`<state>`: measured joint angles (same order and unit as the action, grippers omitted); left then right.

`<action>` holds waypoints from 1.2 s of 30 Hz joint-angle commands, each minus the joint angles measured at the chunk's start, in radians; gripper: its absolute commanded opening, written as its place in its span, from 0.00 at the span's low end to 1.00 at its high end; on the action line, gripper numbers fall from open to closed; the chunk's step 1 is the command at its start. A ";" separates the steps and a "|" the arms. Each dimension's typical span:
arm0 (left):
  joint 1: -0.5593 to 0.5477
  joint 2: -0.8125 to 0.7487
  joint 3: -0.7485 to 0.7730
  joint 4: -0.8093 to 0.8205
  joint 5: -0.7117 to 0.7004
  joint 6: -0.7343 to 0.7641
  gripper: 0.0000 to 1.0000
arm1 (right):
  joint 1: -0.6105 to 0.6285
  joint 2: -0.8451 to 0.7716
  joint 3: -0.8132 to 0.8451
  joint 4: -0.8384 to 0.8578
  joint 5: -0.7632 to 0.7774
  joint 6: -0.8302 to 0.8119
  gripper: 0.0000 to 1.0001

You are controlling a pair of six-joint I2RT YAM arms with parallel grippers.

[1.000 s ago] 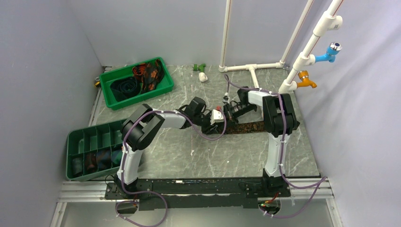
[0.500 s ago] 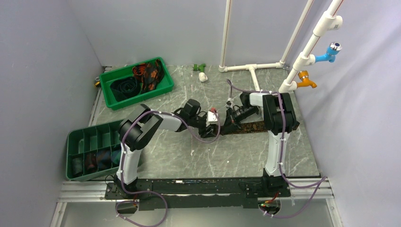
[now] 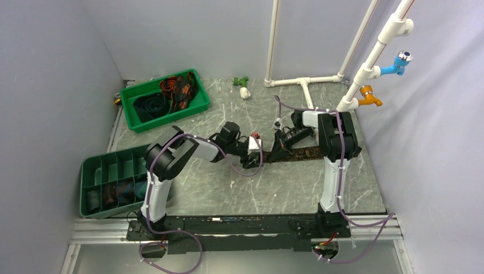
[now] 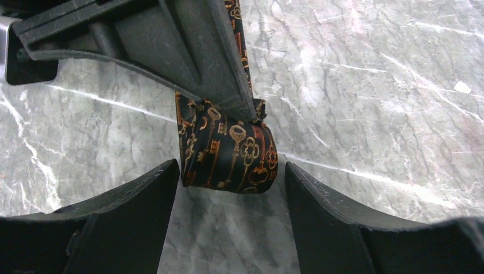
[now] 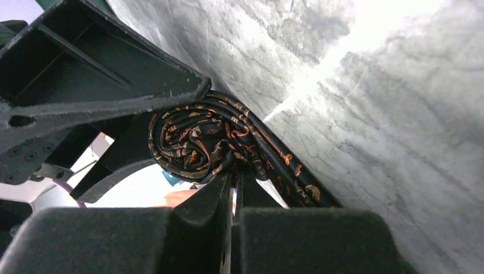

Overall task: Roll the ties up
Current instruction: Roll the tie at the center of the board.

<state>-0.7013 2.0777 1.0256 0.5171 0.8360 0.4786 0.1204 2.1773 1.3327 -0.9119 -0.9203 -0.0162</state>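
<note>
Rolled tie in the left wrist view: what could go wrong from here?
1. Only the shut right jaws pinch the roll; the left jaws stand open either side of it, so outer turns may spring loose.
2. The unrolled tail lies flat on the table; lifting the roll could drag or unwind it.
3. A right finger sits against the roll; closing the left jaws there might strike it.

The left arm (image 3: 171, 157) and right arm (image 3: 337, 140) look the same: chunky black joints, white shell links, thin purple cables (image 3: 242, 168) looping alongside. The left gripper (image 4: 228, 171) has matte black wedge fingers (image 4: 125, 222). The right gripper (image 5: 233, 180) is the same black, with ribbed hollow framing behind the tips.
</note>
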 commanded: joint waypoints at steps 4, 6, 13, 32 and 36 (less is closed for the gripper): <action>-0.059 0.054 -0.017 -0.078 -0.119 0.081 0.74 | 0.001 0.054 0.002 0.078 0.198 -0.028 0.00; -0.065 0.064 -0.008 -0.089 -0.139 0.091 0.73 | 0.010 0.048 0.001 0.078 0.194 -0.032 0.00; -0.087 0.089 0.033 -0.203 -0.171 0.174 0.48 | 0.040 0.020 -0.002 0.079 0.145 -0.043 0.00; 0.011 0.043 -0.004 -0.497 -0.089 -0.170 0.09 | 0.060 -0.171 -0.063 0.143 0.023 -0.022 0.42; 0.021 0.047 -0.003 -0.499 -0.085 -0.195 0.10 | 0.086 -0.136 -0.044 0.182 0.021 -0.004 0.42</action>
<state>-0.6907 2.0575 1.0885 0.3252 0.8032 0.3695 0.1799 2.0262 1.2755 -0.7940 -0.9024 -0.0334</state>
